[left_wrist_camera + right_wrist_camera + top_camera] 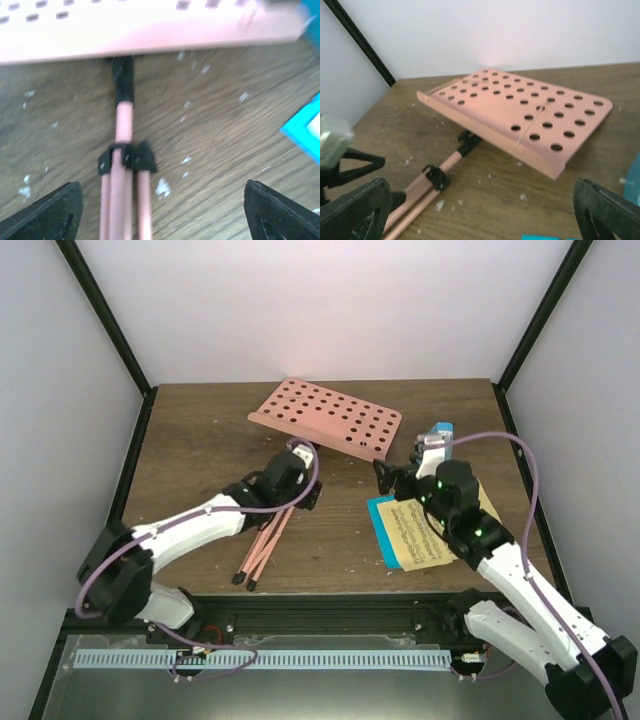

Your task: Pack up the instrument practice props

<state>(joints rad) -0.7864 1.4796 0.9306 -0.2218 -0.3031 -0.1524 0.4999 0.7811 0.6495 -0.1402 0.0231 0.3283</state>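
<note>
— What is seen to take up the most room?

— A dark brown wooden table (200, 440), flecked with pale crumbs. Next in size, a salmon-pink tripod music stand with a hole-punched desk (325, 418) is laid on it. In the top view the desk is found at 12 o'clock, tilted, with its lipped edge turned towards the arms. The three thin legs are folded together and run off towards 7 o'clock, and a black collar is clamped around them below a black joint.

— And how is the left claw (160, 215) held?

— It is spread wide and nothing is gripped. In the left wrist view the stand's folded legs are seen passing between the two black fingertips (45, 212), with bare wood showing on both sides. The legs are not touched from above.

— The right claw (482, 215)?

— It is opened fully and is empty. It is pointed at the stand's desk, which is seen well beyond its tips.

— What of the smaller things?

— Blue and yellow printed music sheets (410, 535) are laid flat at 4 o'clock, the yellow page on top of the blue, and both are partly covered by the right arm. A small blue wedge metronome (440, 435) is stood at 2 o'clock, just beside the right wrist. Its clear cover cannot be made out sharply.
</note>
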